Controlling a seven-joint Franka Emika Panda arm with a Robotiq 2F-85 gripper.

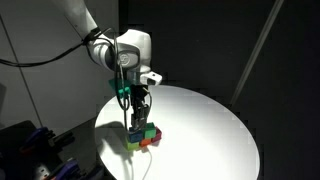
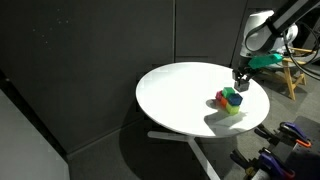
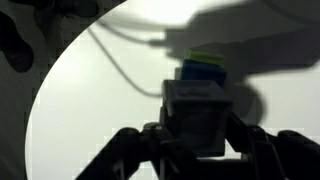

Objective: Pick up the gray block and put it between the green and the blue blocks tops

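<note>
Hovering just above the cluster of coloured blocks [image 1: 143, 136] on the white table [image 1: 220, 130], the gripper [image 3: 198, 140] pinches the gray block [image 3: 198, 112] between its fingers, so pickup looks done and placement atop that cluster remains.

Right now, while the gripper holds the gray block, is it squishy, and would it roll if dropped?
Probably stiff: the gray block shows straight edges between the fingers of the gripper. It likely would not roll, since its faces look flat. It might tip off the colored blocks, whose tops look small.
</note>
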